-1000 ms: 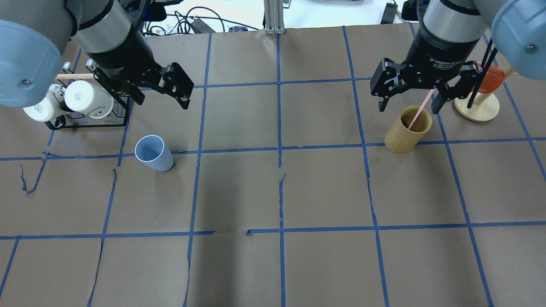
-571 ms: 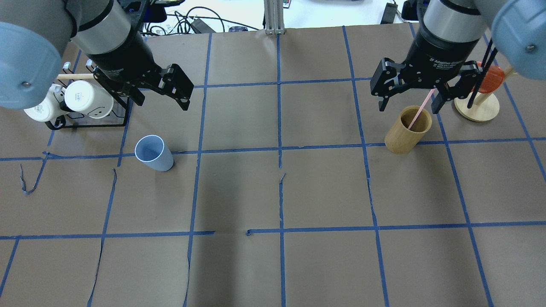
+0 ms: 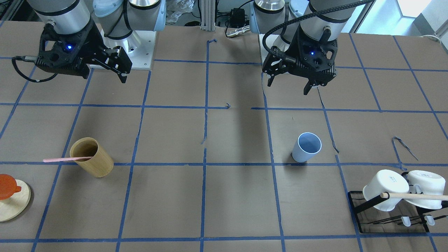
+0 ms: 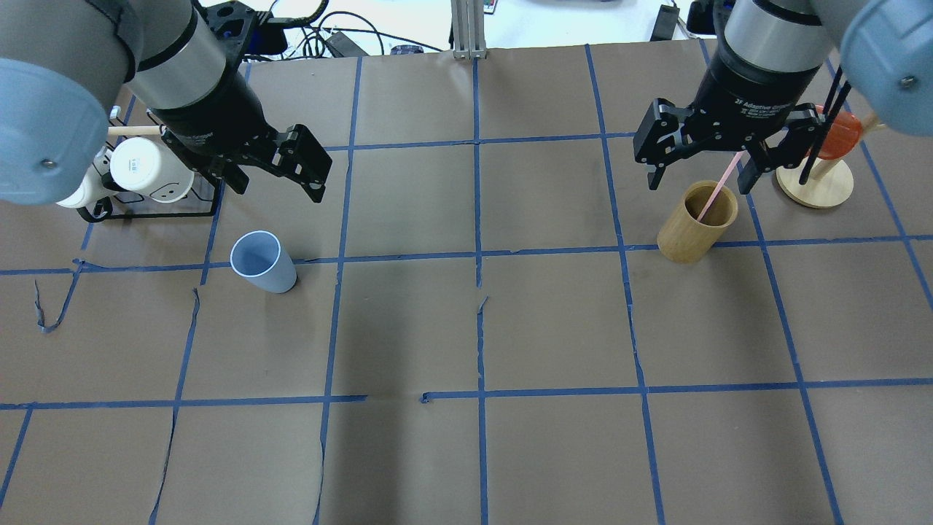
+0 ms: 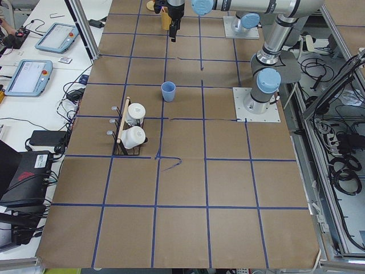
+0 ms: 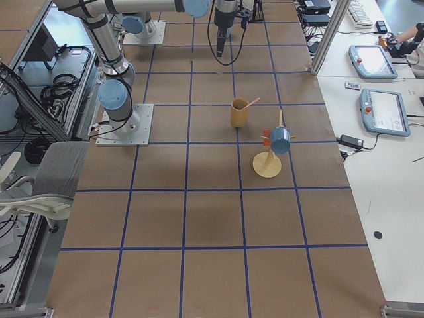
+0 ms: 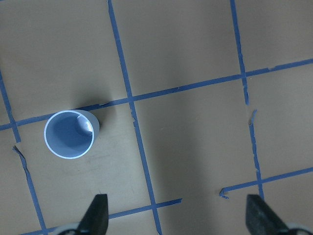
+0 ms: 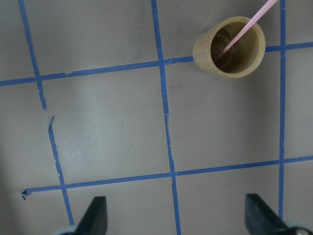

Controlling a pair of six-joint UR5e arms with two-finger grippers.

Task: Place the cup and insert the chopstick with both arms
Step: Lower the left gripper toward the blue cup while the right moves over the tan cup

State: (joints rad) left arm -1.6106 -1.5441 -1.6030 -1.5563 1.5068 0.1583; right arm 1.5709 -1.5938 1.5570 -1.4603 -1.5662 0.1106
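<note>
Cup (image 4: 262, 261): pale blue, upright and empty on the desk (image 4: 466, 452), not grasped. Chopstick (image 4: 718, 187): well apart from the cup, leaned inside a tan wooden cylinder (image 4: 689, 232), its upper end projecting past the rim. Left end effector (image 4: 278, 184): jaws apart, nothing held, raised near the cup but offset from it. Right end effector (image 4: 698, 184): jaws apart, nothing held, raised far from the cup on the chopstick's side. Step judged in hand: approach, no grasp yet made. Next required: the left centred and lowered around the cup wall, the right brought to the chopstick's free end.
</note>
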